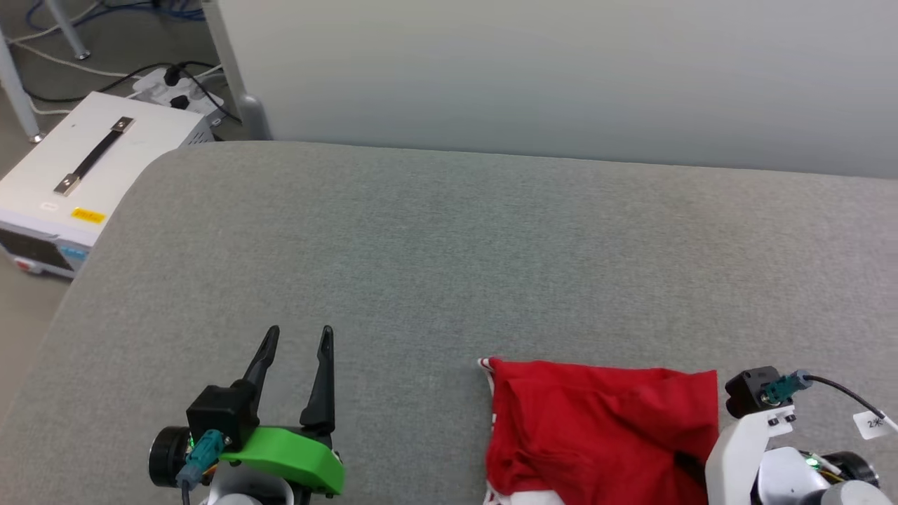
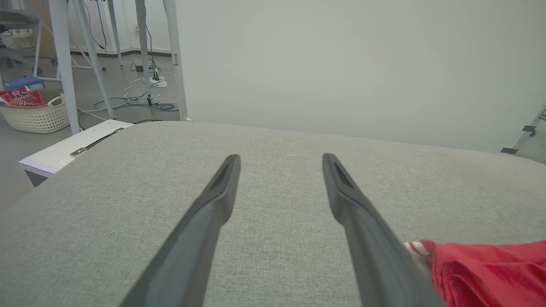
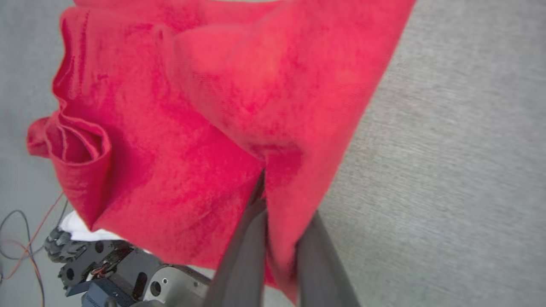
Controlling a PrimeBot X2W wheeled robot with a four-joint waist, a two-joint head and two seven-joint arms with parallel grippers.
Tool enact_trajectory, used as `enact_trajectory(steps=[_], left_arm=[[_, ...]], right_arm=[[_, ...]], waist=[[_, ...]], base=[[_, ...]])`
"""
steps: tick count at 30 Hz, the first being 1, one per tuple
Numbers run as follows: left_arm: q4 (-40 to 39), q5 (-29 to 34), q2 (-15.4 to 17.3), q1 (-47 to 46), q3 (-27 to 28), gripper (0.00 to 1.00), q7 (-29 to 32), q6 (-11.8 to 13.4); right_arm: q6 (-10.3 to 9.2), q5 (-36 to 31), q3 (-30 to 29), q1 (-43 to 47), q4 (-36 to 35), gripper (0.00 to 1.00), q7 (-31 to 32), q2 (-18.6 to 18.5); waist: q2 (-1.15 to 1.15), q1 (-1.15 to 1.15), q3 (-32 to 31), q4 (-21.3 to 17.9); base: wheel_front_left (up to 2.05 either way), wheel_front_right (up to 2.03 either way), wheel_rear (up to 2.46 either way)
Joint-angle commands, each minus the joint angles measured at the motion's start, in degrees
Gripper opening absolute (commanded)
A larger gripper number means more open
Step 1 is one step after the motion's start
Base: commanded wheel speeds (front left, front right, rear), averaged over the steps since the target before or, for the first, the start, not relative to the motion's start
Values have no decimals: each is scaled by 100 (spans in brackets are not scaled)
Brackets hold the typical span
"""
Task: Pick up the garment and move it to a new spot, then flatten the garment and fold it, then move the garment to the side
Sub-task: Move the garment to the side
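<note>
The red garment lies bunched at the front right of the grey table, with striped trim showing at its left corner. My right gripper is shut on a fold of the garment, red cloth draping over one finger. In the head view its white wrist stands at the garment's right edge, the fingers hidden. My left gripper rests open above bare table, well left of the cloth. In the left wrist view it holds nothing, and the garment shows at the lower right.
A white box with a black handle sits on the floor off the table's left edge, cables and a power strip behind it. A pale wall panel backs the table. A basket stands far left. My base lies below the garment.
</note>
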Motion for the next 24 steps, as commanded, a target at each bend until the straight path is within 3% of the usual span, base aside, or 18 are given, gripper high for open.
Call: enact_trajectory(steps=[1, 7, 12, 19, 24], left_arm=[[-58, 23, 13, 86, 22, 100, -33, -15], [-244, 74, 14, 102, 35, 100, -33, -92], [-355, 199, 132, -31, -12, 100, -34, -184], [-672, 336, 345, -486, -48, 100, 17, -296], [-905, 450, 604, -964, -124, 100, 185, -437]], right_arm=[[-4, -223, -53, -116, -80, 0, 40, -162], [-4, -872, -96, -426, -434, 0, 225, -740], [-4, -925, -138, -896, -442, 0, 165, -1010], [-4, -1077, -249, -1924, 294, 0, -407, -1040], [-4, -1278, -437, -2775, 1086, 0, -870, -1086]], waist=[[0, 0, -116, -539], [0, 0, 95, -1423], [0, 0, 459, -2115], [0, 0, 1290, -2761], [0, 0, 1998, -2868]], base=[[0, 0, 0], [0, 0, 0], [0, 0, 0], [0, 0, 0], [0, 0, 0]])
